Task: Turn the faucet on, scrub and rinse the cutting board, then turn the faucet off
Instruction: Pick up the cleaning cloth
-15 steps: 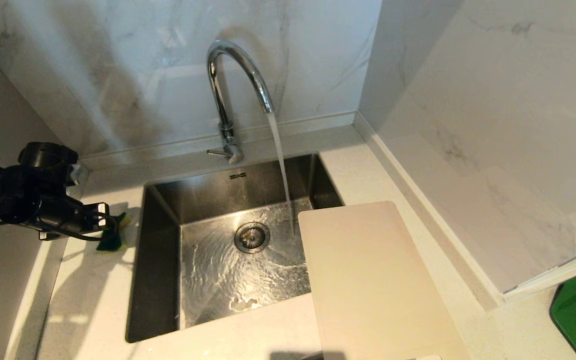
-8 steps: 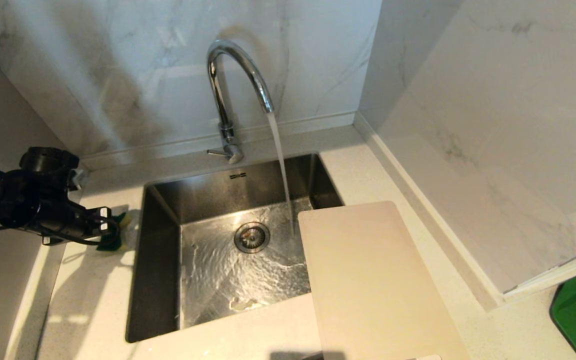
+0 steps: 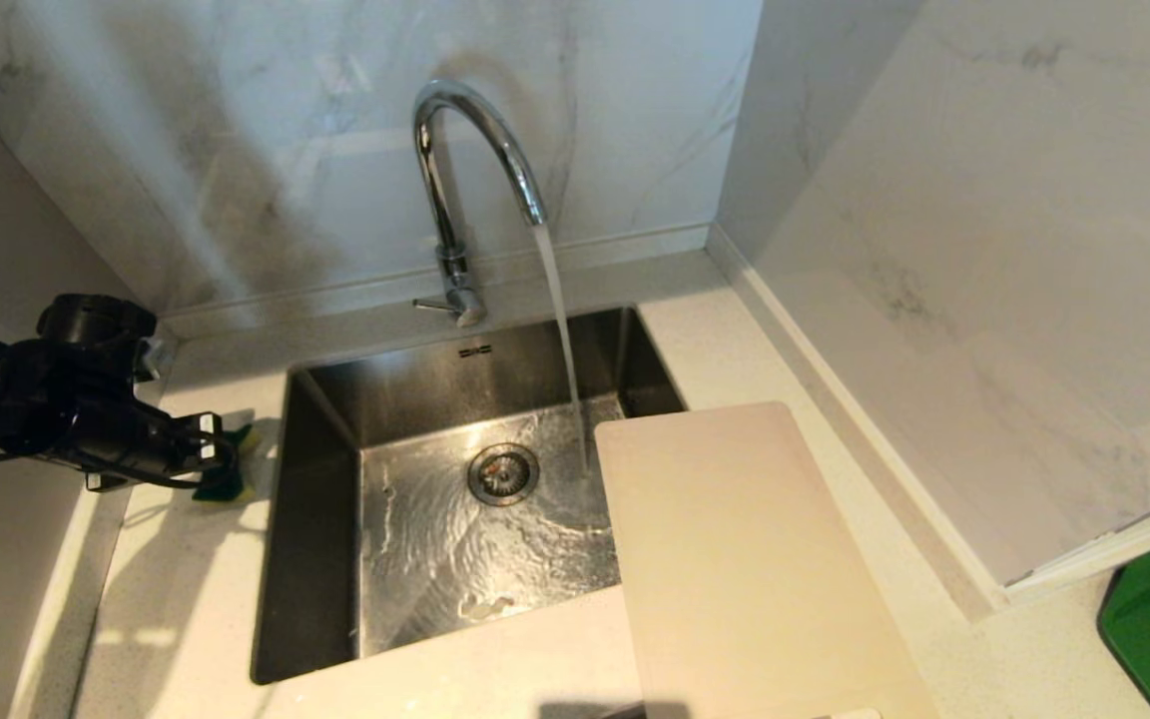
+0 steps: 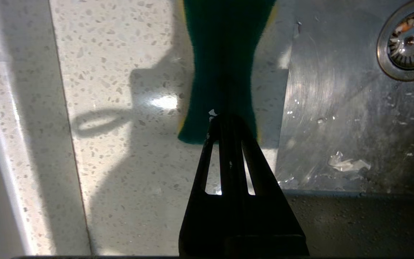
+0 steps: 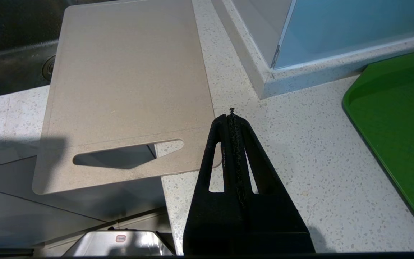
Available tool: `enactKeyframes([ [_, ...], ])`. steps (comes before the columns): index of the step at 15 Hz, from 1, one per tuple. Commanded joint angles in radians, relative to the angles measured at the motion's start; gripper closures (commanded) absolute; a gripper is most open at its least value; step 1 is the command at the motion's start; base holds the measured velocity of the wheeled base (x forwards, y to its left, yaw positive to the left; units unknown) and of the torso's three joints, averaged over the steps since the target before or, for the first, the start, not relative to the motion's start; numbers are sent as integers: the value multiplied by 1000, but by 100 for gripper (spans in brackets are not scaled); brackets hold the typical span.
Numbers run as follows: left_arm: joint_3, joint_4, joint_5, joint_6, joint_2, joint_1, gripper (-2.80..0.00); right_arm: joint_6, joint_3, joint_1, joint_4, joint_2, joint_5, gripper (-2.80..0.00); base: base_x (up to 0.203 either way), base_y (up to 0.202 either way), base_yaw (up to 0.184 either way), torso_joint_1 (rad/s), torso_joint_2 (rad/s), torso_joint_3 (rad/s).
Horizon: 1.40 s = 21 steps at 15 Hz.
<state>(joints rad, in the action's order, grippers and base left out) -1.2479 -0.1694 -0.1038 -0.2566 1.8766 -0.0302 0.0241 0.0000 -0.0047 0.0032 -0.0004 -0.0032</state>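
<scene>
Head camera looked steeply down on sink (image 3: 320, 519) and countertop (image 3: 176, 599). Left wrist camera sat close over the sink's left rim; right wrist camera shared the cutting board (image 5: 128, 90).

Chrome gooseneck faucet (image 3: 455, 190) running into sink; cream cutting board (image 3: 745, 559) flat — overhanging sink's right edge.
</scene>
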Motion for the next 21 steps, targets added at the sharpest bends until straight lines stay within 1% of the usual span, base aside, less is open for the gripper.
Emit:
enactKeyframes([
  [1,1,-2,0,-9,-1,0,-280,0,0,0,0,0,0,0,0,0,0,0,0,0],
  [10,16,-1,3,-12,5,-11,-280,0,0,0,0,0,0,0,0,0,0,0,0,0],
  [13,16,-1,49,-12,9,-30,-280,0,0,0,0,0,0,0,0,0,0,0,0,0],
  [17,11,1,50,-12,39,-47,-280,0,0,0,0,0,0,0,0,0,0,0,0,0],
  [21,12,54,50,-12,66,-48,-280,0,0,0,0,0,0,0,0,0,0,0,0,0],
])
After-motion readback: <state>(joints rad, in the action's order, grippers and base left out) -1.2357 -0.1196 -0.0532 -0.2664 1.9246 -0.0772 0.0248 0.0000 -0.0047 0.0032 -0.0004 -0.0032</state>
